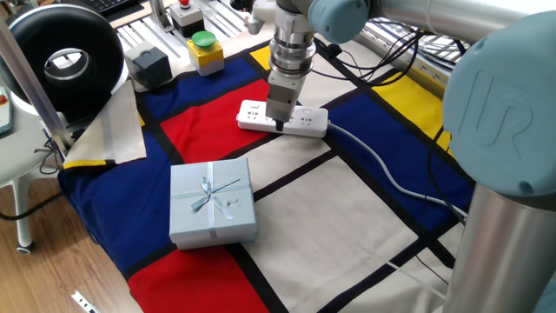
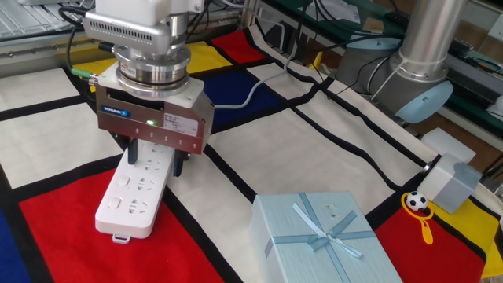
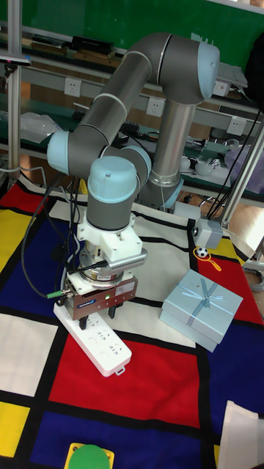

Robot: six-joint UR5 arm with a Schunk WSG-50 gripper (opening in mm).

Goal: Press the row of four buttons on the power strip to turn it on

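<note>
While your gripper [image 2: 151,167] hangs straight down over the middle of the power strip [image 2: 135,196], its fingertips are at the strip's top face, and they stand open about the strip's width apart. That strip lies flat on the checked cloth [image 1: 347,226], with a pale blue gift box [image 1: 211,202] nearby.

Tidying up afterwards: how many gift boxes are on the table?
1: the pale blue ribbon-tied gift box, apart from the long white power strip, nearer the camera in one fixed view. The grey robot arm might hide others.
</note>
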